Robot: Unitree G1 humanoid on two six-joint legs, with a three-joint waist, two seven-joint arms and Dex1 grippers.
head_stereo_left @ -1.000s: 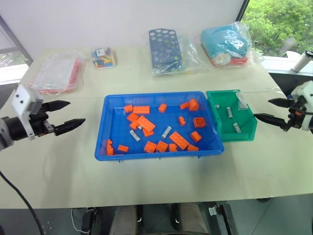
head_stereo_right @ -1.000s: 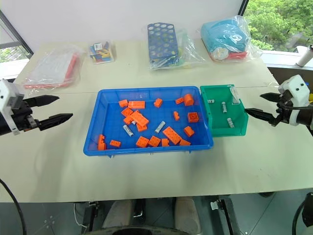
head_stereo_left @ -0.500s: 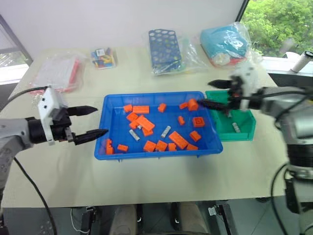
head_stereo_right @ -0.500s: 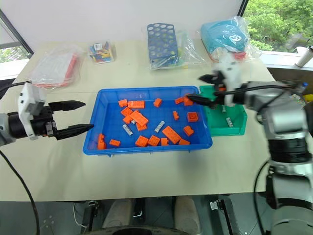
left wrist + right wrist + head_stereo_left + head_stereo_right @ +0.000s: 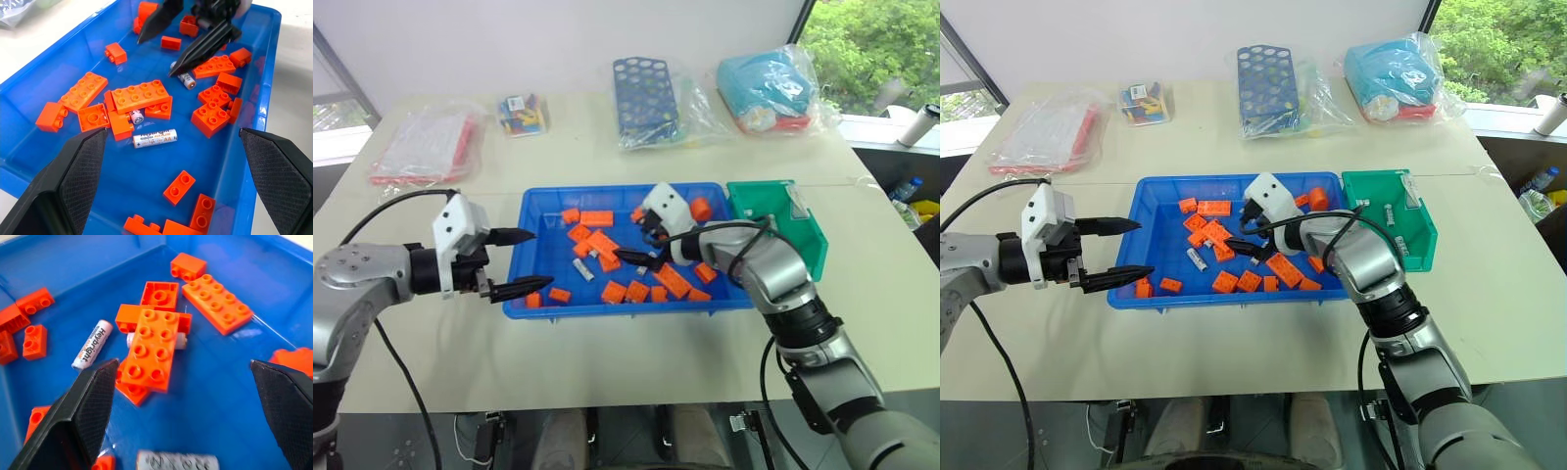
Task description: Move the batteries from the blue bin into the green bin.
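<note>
**A:** Head view: right gripper (image 5: 641, 243) was way off right past the green bin (image 5: 808, 257) a sec ago, now it's swung left over the blue bin (image 5: 536, 208), fingers wide apart, empty. Left gripper (image 5: 527, 262) edged in to the bin's left rim, also spread. So it's lining up another pick.

**B:** Left wrist view: one battery (image 5: 154, 138) lies bare mid-bin, another (image 5: 136, 116) is half under orange bricks (image 5: 142, 96).

**A:** Right wrist view: same, a brick covers one battery (image 5: 182, 340); the near one (image 5: 177, 462) is cut off by the frame.
</note>
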